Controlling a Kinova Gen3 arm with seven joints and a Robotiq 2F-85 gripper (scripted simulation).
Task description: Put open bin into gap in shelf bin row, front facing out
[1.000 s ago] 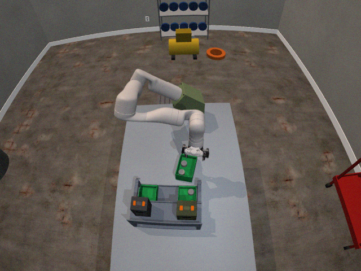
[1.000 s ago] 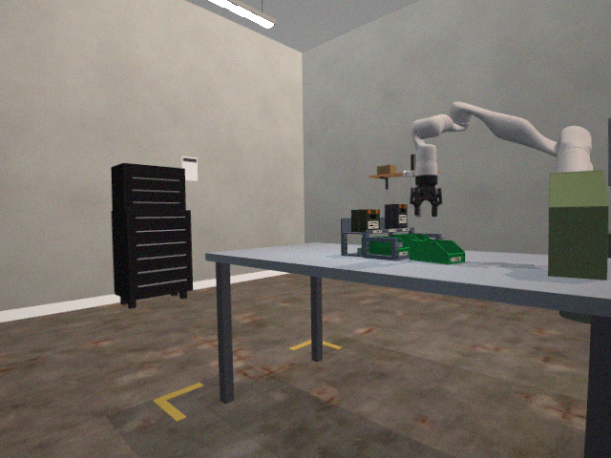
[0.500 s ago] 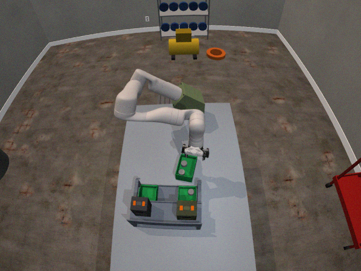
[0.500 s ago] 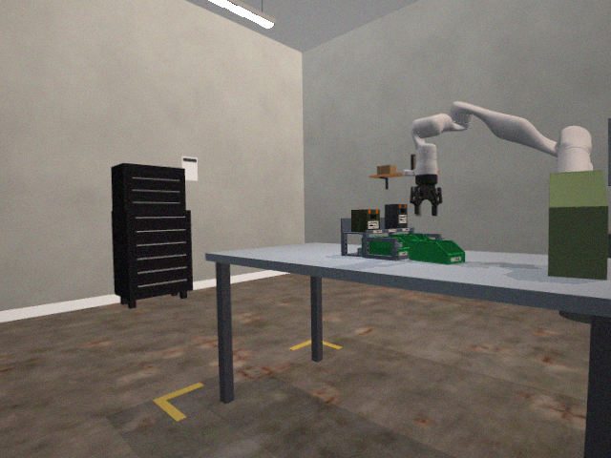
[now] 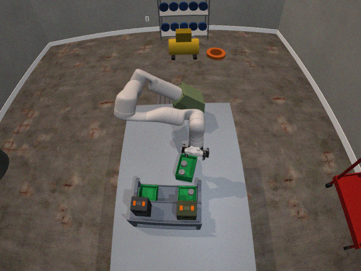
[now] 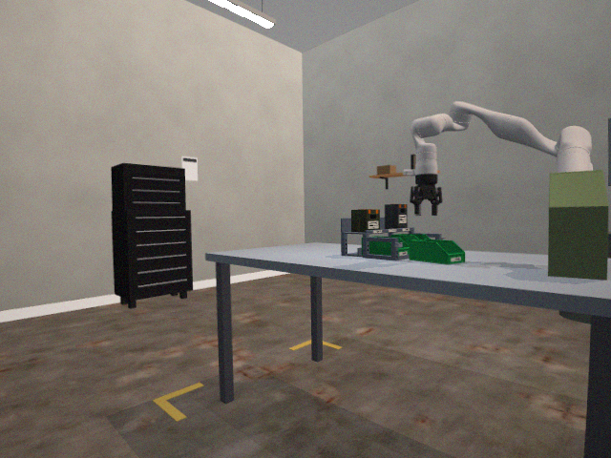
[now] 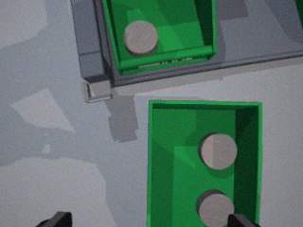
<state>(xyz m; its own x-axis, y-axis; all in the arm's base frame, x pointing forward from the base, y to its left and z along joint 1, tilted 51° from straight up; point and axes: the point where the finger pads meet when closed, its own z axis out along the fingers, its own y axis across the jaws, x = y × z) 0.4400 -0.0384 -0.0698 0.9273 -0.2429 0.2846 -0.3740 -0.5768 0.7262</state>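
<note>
no legible text or numbers; white wall notice (image 6: 189, 168) too blurred to read

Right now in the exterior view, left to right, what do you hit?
Black tool chest → wall paper → olive box on shelf → black box → open gripper above the table bin → green pedestal.

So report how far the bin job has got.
Done: nothing placed; the open bin sits on the table with both parts inside. In hand: the open, empty gripper hovers above it. Left: grasp, tilt, push into the shelf gap.
</note>
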